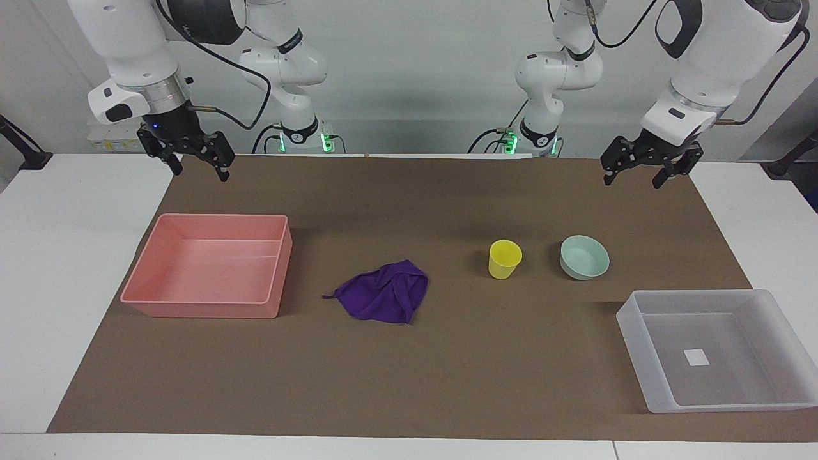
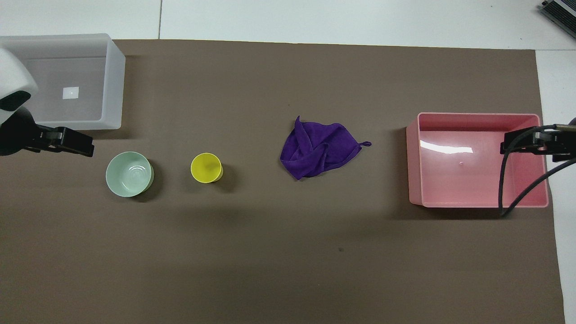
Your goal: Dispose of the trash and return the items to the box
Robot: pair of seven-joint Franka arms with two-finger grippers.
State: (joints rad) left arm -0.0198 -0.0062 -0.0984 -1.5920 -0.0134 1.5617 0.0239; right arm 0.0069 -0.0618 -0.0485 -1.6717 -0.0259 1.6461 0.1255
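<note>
The purple rag lies crumpled in the middle of the brown mat. The yellow cup stands upright beside the mint-green bowl, toward the left arm's end. The translucent box sits at that end, farther from the robots than the bowl, with nothing in it. My left gripper is open and empty, raised over the mat, apart from the bowl. My right gripper is open and empty, raised over the mat at the right arm's end.
A pink rectangular tray sits at the right arm's end, beside the rag, with nothing in it. The brown mat covers most of the white table. The right arm's cable hangs over the pink tray in the overhead view.
</note>
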